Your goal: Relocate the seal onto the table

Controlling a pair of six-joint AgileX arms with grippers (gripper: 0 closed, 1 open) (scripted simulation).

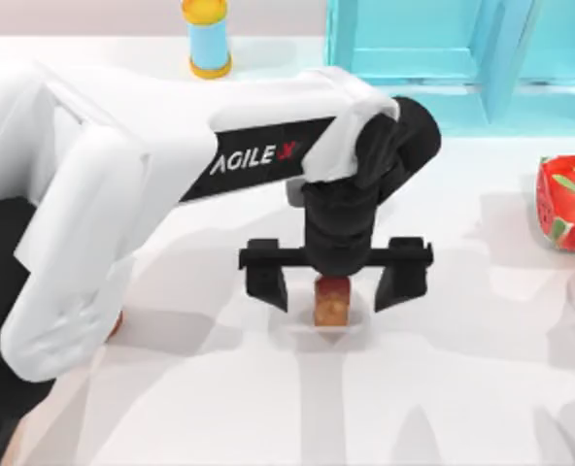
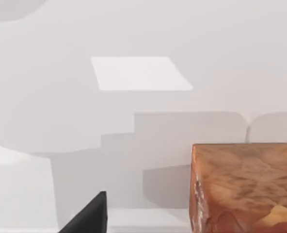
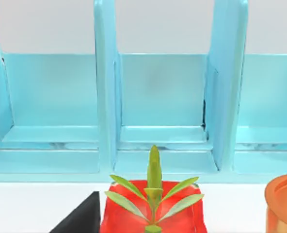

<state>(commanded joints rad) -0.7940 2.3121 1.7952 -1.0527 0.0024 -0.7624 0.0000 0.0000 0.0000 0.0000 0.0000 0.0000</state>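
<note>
My left gripper (image 1: 331, 282) hangs over the middle of the plain white table (image 1: 443, 388), fingers spread wide on either side of the seal (image 1: 332, 301) without touching it. The seal is a small upright block, marbled tan-brown with a red top, standing on the table. My right arm is parked across the table from the light-blue shelf rack (image 3: 158, 97).

We read one marking: white letters "AGILE" with a red "X" on the black panel of our white left arm (image 1: 258, 155).
</note>
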